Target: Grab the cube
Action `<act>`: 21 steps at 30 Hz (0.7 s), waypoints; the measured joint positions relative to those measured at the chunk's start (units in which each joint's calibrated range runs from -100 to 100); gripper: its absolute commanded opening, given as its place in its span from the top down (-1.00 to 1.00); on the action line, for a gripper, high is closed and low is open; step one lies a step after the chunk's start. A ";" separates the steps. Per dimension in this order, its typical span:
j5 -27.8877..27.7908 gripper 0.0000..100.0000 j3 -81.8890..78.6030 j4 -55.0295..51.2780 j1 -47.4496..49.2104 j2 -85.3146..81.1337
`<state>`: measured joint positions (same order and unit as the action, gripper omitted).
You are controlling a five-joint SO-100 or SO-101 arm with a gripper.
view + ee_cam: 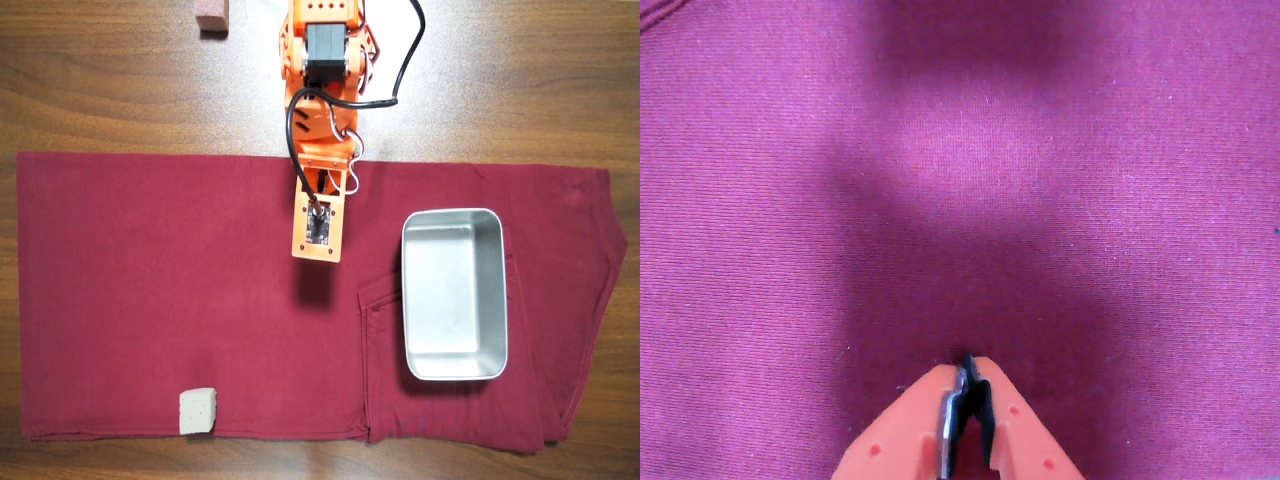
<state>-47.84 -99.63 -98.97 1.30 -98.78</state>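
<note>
On a dark brown wooden table (pixel 520 80), overhead view, item by item:

1. Dark red cloth (pixel 150 280), a flat-laid fabric piece with stitched seams and a pocket outline, covering most of the tabletop's middle and lower part. In the wrist view it fills the background as ribbed magenta fabric with soft shadows.

2. Orange five-joint arm (pixel 322 60) with black motors and black cables, entering from the top edge at centre and reaching down over the upper middle of the cloth.

3. Orange two-finger gripper with dark inner faces (pixel 968 368), seen from behind in the wrist view at the bottom centre. Its fingers meet at the tips, clenched together with nothing between them, above bare cloth. In the overhead view the gripper itself is hidden under the wrist housing.

4. Small pale grey-beige speckled foam cube (pixel 198 411), resting on the cloth near its lower edge, left of centre in the overhead view. Well apart from the arm, below and to its left; untouched.

5. Rectangular shiny metal tray with rounded corners (pixel 410 300), empty, lying on the cloth to the right of the arm's end, well apart from the cube.

6. Reddish-brown pinkish block (pixel 211 16), on bare wood at the top edge, left of the arm's base, partly cut off by the frame.
</note>
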 measured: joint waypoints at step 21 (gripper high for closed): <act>0.29 0.96 0.00 0.00 1.60 0.00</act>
<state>-47.55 -99.63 -98.97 2.89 -98.78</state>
